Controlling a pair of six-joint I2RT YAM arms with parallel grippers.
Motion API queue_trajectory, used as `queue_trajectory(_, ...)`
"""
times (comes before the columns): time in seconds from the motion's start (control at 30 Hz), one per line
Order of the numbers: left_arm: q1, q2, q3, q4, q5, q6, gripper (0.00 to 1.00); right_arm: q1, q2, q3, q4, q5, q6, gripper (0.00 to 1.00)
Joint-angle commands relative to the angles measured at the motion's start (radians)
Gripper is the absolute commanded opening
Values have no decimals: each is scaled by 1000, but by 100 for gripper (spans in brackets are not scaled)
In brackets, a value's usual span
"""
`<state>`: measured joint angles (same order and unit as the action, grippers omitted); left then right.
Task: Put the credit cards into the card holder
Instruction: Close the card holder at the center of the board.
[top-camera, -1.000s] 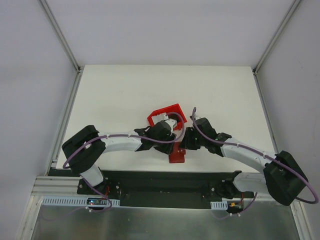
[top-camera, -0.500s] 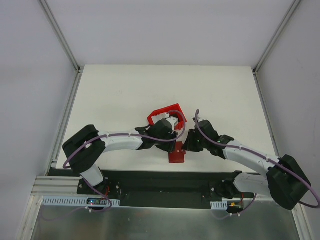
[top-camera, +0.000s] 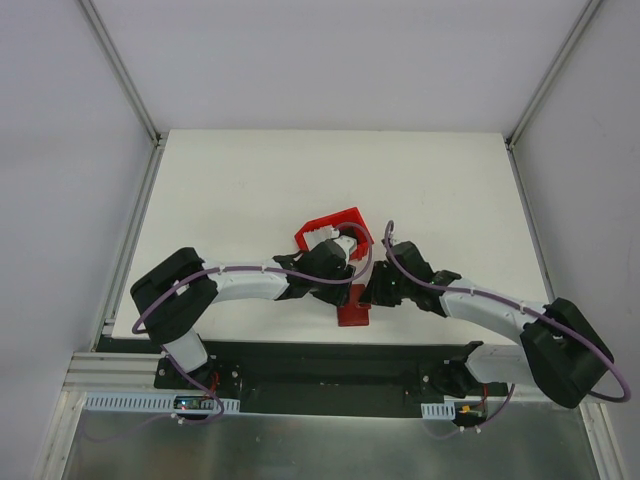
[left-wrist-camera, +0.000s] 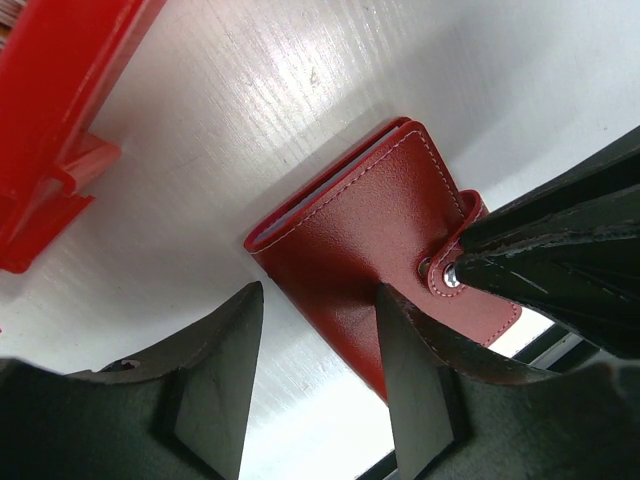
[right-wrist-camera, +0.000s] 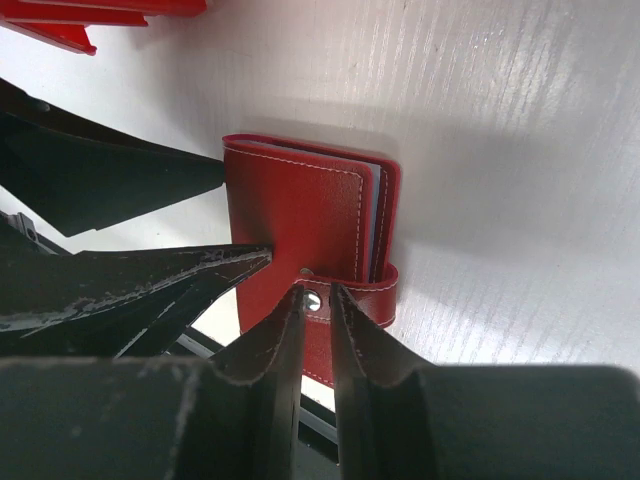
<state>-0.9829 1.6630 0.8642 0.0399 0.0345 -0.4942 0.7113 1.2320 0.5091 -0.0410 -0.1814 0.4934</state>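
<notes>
You're opening the closed holder (left-wrist-camera: 360, 230) at the bin's (top-camera: 325, 218) 6 o'clock: left gripper (left-wrist-camera: 318, 295) half-open astride it, right gripper (right-wrist-camera: 315, 294) narrow at the tab (right-wrist-camera: 365, 297), grip unclear; peel the tab up next.

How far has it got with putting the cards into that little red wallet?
Barely started: only the unsnapping looks done. The small red leather wallet lies closed, its closing tab unsnapped. In hand: the right fingers pinch that tab while the left fingers stand open astride the wallet. Still to do: opening it and loading cards, none clearly visible.
</notes>
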Motion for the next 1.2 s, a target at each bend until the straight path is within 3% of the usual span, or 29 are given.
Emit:
queue_trajectory(0.0,-11,11,4,-31,-27,-7,47,2,26,3,36,-24,16,18)
queue_trajectory(0.53,-10,-2,-5,-32,-22,-12,47,31,1,-1,46,29,33,17)
queue_trajectory(0.8,-10,-5,-8,-32,-25,-9,47,33,-103,-7,-8,97,24,18)
queue_trajectory(1.17,-11,-6,-4,-32,-27,-4,47,33,-117,-52,-33,79,62,18)
